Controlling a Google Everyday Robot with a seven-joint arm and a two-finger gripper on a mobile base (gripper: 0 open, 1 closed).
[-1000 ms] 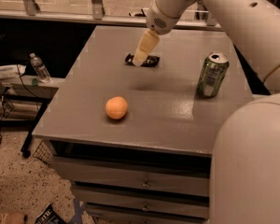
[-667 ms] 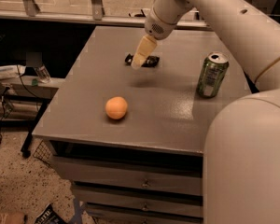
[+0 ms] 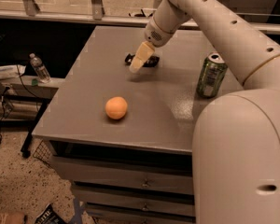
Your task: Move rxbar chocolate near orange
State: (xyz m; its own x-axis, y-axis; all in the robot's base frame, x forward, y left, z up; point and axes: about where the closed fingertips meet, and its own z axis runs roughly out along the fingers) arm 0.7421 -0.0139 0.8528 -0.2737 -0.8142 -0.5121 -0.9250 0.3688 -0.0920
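The rxbar chocolate (image 3: pixel 152 62), a flat bar in a black wrapper, lies on the grey table (image 3: pixel 93 55) toward the back middle. My gripper (image 3: pixel 136 65) hangs from the arm that comes in from the upper right. It sits right over the bar's near-left part and hides part of it. I cannot tell whether it touches the bar. The orange (image 3: pixel 116 107) rests on the table toward the front left, well apart from the bar and the gripper.
A green drink can (image 3: pixel 211 75) stands upright on the table's right side. My arm's large pale body (image 3: pixel 242 157) fills the lower right. Drawers (image 3: pixel 130 181) sit under the table. A water bottle (image 3: pixel 38 68) stands on a low shelf to the left.
My gripper has shifted slightly forward and down over the bar. The bar, the orange and the can have stayed in place.
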